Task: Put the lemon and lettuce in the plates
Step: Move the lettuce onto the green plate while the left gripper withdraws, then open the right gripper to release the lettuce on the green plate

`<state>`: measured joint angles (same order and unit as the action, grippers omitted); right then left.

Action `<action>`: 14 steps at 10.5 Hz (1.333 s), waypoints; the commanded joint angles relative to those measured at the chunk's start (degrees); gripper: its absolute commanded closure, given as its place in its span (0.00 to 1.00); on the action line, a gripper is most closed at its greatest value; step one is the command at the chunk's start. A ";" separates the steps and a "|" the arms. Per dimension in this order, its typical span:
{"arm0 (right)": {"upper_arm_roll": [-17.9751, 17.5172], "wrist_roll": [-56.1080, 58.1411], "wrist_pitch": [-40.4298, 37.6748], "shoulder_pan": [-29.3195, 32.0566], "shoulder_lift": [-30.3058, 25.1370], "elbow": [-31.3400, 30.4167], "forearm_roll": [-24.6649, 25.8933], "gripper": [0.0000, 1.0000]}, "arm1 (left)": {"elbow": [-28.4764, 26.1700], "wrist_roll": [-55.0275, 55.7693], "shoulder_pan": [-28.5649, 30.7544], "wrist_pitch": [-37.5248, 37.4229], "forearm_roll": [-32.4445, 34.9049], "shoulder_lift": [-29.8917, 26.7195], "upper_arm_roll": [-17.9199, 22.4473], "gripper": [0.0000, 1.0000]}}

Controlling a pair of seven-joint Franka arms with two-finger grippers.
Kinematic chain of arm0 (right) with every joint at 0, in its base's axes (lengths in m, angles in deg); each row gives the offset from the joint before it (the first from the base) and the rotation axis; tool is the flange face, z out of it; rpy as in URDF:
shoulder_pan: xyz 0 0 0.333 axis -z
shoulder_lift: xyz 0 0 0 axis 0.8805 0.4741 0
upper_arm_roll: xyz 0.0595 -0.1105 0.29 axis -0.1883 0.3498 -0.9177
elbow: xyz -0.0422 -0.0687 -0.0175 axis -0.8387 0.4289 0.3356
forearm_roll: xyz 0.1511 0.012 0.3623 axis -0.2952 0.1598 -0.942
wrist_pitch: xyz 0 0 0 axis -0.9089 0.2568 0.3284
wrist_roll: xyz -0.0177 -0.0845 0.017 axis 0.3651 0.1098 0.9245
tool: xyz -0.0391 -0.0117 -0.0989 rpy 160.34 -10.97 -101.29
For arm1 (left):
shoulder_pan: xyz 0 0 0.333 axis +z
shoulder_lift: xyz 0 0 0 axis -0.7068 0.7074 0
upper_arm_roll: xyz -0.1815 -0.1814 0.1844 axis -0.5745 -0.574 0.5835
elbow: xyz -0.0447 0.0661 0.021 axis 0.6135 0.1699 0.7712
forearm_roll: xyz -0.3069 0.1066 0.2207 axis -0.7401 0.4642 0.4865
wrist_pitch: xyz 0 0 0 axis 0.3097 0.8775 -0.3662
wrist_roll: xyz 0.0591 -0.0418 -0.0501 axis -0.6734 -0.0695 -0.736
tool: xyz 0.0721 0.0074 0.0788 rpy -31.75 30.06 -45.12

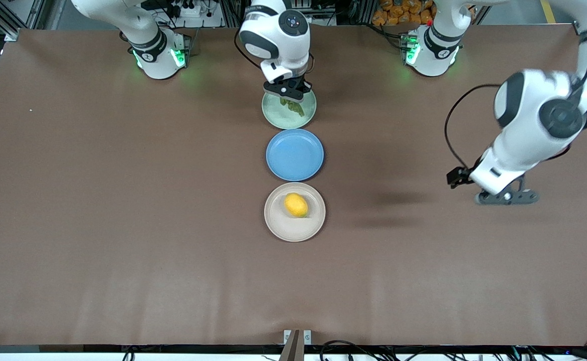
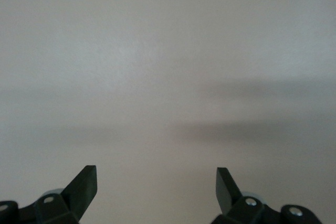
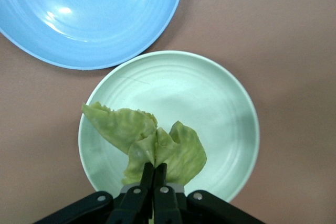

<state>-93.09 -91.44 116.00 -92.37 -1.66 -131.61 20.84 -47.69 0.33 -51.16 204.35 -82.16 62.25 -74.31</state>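
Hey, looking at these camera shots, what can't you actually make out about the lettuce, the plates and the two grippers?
- Front view: the right gripper covers part of the lettuce and the green plate.
- Right wrist view: whether the lettuce touches the plate is unclear; the blue plate is cut off by the edge.
- Left wrist view: only bare table past the open left gripper.
- The lemon shows in the front view only.

Hidden and cropped parts

The mint green plate point(image 1: 307, 113) is partly covered by the right claw point(image 1: 289, 98) and the lettuce point(image 1: 293, 106) in the front view. The blue plate point(image 3: 89, 17) is cropped in the right wrist view. The left claw point(image 2: 156, 182) is shown only at its fingertips above blurred desk point(image 2: 168, 66).
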 commanded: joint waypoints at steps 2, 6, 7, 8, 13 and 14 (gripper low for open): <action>-0.15 -5.20 2.25 -0.96 4.88 -0.16 7.31 0.76 | 11.07 -0.64 -0.32 -12.47 -5.90 -8.04 0.47 0.00; -3.91 -4.85 -4.57 3.59 -2.20 -0.34 6.44 0.00 | 22.72 -1.17 -0.32 -24.05 -5.12 -7.24 0.82 0.00; -5.67 -4.58 -7.13 5.52 -5.02 -0.25 5.31 0.00 | 23.17 -1.16 -0.32 -24.05 -5.03 -7.24 0.82 0.00; -7.43 -2.15 -9.07 8.06 -8.00 -0.08 2.69 0.00 | 23.27 -1.25 -0.23 -24.40 -4.94 -7.24 0.74 0.00; -8.24 20.96 -25.21 18.44 -21.04 6.66 -12.27 0.00 | 25.73 -1.16 -0.49 -29.23 -5.91 -7.15 0.30 0.00; -7.97 23.17 -28.91 20.46 -21.04 10.17 -12.37 0.00 | 25.81 -1.08 -0.67 -29.58 -5.91 -7.33 0.12 0.00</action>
<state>-100.05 -74.26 94.20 -76.77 -20.59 -126.91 11.04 -23.64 0.34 -51.53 176.70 -86.61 54.45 -74.06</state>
